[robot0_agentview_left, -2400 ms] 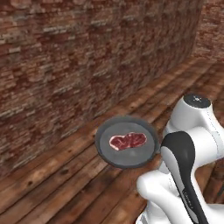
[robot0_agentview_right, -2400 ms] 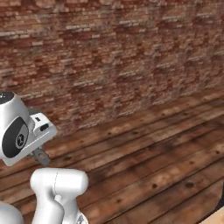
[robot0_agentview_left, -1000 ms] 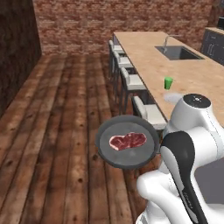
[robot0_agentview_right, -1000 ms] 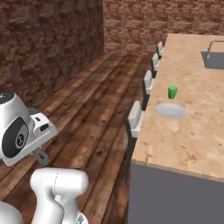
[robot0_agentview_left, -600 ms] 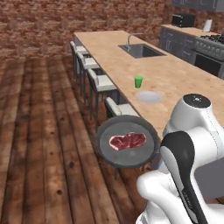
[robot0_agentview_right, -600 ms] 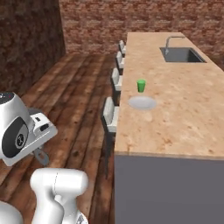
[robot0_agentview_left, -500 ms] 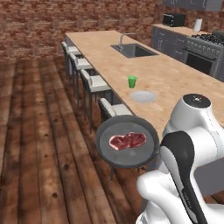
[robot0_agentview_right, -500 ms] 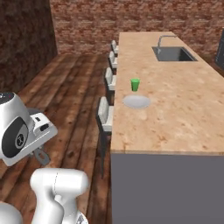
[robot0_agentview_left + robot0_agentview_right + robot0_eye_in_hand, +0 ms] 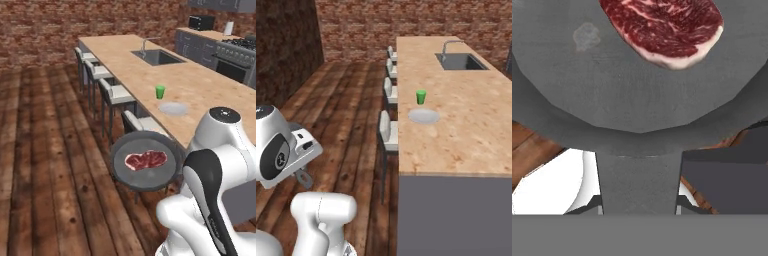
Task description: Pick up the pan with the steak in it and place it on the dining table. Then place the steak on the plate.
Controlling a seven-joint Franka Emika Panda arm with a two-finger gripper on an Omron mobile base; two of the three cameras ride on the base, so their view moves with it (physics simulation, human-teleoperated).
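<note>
The dark grey pan (image 9: 145,176) hangs in the air over the wooden floor, left of my arm, with the red steak (image 9: 146,160) lying flat in its middle. In the hand view the pan (image 9: 637,100) spreads across the top with the steak (image 9: 664,27) at its far side, and my gripper (image 9: 638,205) is shut on the pan's handle (image 9: 637,180). The dining table (image 9: 125,55) with its light wood top stretches ahead to the right. On it lies the pale plate (image 9: 173,108), also seen from the other side as the plate (image 9: 423,116) on the table (image 9: 476,130).
A green cup (image 9: 160,91) stands just beyond the plate. A sink (image 9: 156,56) is set in the table farther back. Several white stools (image 9: 116,94) line the table's near side. Grey counters with a stove (image 9: 235,55) run along the back right. Brick walls close the room.
The whole picture has shifted, so the base has moved: the table, plate and cup now sit further right. The pan with the steak holds the same place beside the arm.
</note>
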